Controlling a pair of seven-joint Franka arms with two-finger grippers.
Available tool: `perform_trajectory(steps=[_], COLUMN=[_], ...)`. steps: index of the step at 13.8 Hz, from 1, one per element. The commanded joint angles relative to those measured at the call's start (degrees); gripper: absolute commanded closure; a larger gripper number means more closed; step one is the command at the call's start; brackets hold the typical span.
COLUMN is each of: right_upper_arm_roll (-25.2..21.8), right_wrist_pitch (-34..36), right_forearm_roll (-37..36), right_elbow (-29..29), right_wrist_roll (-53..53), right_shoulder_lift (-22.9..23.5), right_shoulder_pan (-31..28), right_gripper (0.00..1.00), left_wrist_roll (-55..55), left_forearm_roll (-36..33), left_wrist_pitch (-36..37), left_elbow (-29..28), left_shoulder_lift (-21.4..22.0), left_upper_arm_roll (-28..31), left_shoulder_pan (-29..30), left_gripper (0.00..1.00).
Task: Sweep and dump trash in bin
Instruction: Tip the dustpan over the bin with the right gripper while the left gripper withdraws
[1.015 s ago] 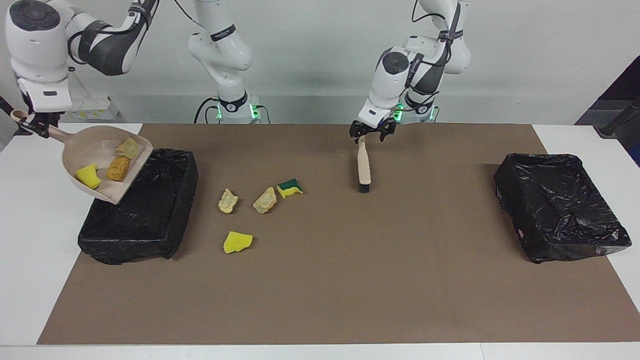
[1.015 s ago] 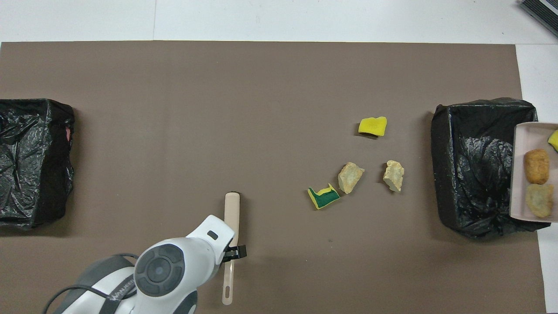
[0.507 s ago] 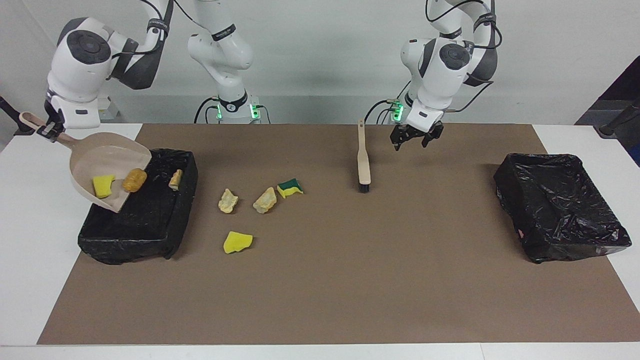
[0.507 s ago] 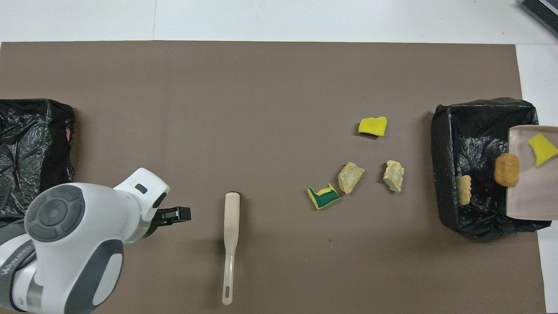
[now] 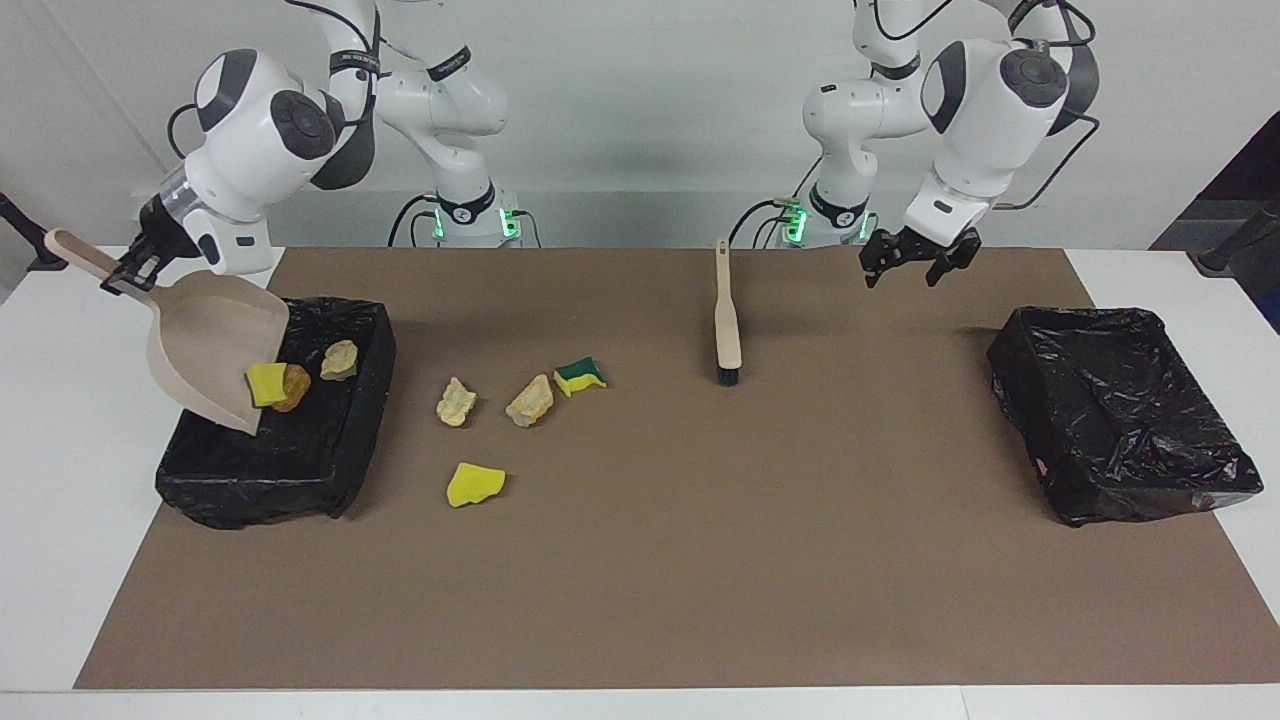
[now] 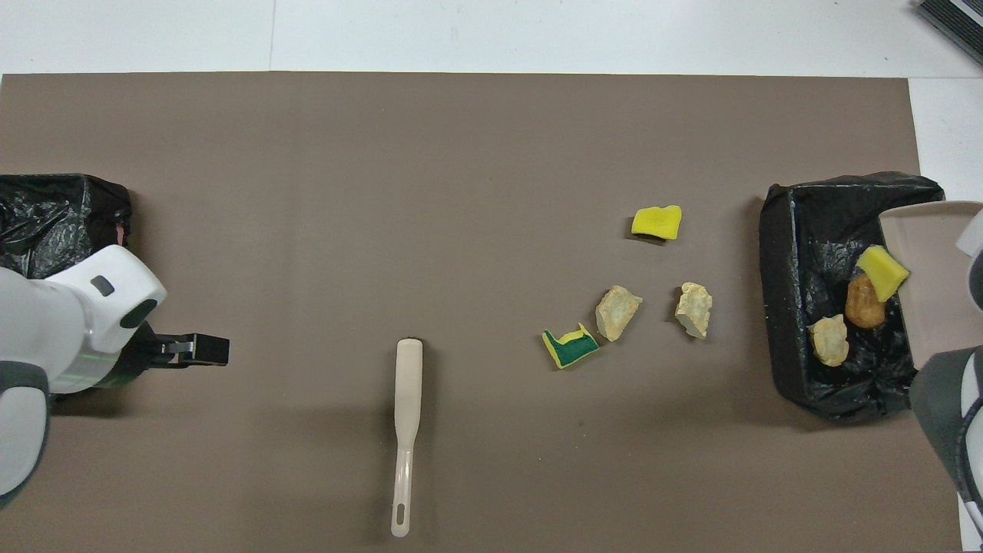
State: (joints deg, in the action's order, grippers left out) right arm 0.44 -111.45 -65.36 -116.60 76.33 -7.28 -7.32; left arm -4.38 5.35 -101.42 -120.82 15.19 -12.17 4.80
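Observation:
My right gripper (image 5: 128, 277) is shut on the handle of the beige dustpan (image 5: 205, 345), which tilts steeply over the black bin (image 5: 300, 450) at the right arm's end. A yellow sponge chunk (image 5: 266, 385) sits at the pan's lip. One pale lump (image 5: 340, 360) and a golden-brown piece lie in the bin. Loose trash on the mat: two pale lumps (image 5: 456, 402) (image 5: 530, 401), a green-yellow sponge (image 5: 580, 376) and a yellow sponge (image 5: 475, 484). My left gripper (image 5: 910, 268) hangs open and empty over the mat, away from the brush (image 5: 727, 325).
A second black-lined bin (image 5: 1120, 410) stands at the left arm's end of the brown mat (image 5: 700, 560). The brush (image 6: 405, 430) lies flat with its bristles pointing away from the robots. White table (image 5: 60, 520) borders the mat.
The dustpan has tipped further; a pale lump and the golden-brown piece dropped into the bin and the yellow sponge chunk slid to the lip. The left gripper left the brush and swung toward its own end.

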Motion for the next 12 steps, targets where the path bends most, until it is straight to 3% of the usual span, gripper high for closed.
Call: perform_trajectory(steps=[1,3,6,11,12], right_upper_arm_roll=[0.1,0.1,0.3,0.2,0.2], right_wrist_pitch=[3.0,4.9,10.5,12.0,12.0], right_forearm_roll=[-4.8,-7.9,-7.3,5.1,10.5], right_elbow=[-0.1,0.4,2.9,7.7,8.4], right_wrist_roll=[0.5,2.1,1.6,1.0,0.0], right_shoulder_lift=[-1.2,-1.2,-1.2,-2.5,-2.5], right_shoulder_pan=[2.2,4.1,6.1,6.0,6.0], right_gripper=[1.0,1.0,1.0,1.0,1.0], left_wrist_roll=[1.4,1.9,2.0,1.6,1.3], left_forearm_roll=[-4.7,-5.3,-5.2,-6.4,-6.3], left_wrist_pitch=[7.6,9.5,8.6,8.1,8.1], left_elbow=[12.7,18.2,22.2,22.0,22.1], left_shoulder_lift=[-8.6,-12.1,-14.9,-14.8,-14.8], left_upper_arm_roll=[-0.7,-0.7,-0.8,-1.0,-1.0], left_shoulder_pan=[1.1,1.1,0.3,0.3,0.6], left_gripper=[0.0,0.0,0.0,0.0,0.0])
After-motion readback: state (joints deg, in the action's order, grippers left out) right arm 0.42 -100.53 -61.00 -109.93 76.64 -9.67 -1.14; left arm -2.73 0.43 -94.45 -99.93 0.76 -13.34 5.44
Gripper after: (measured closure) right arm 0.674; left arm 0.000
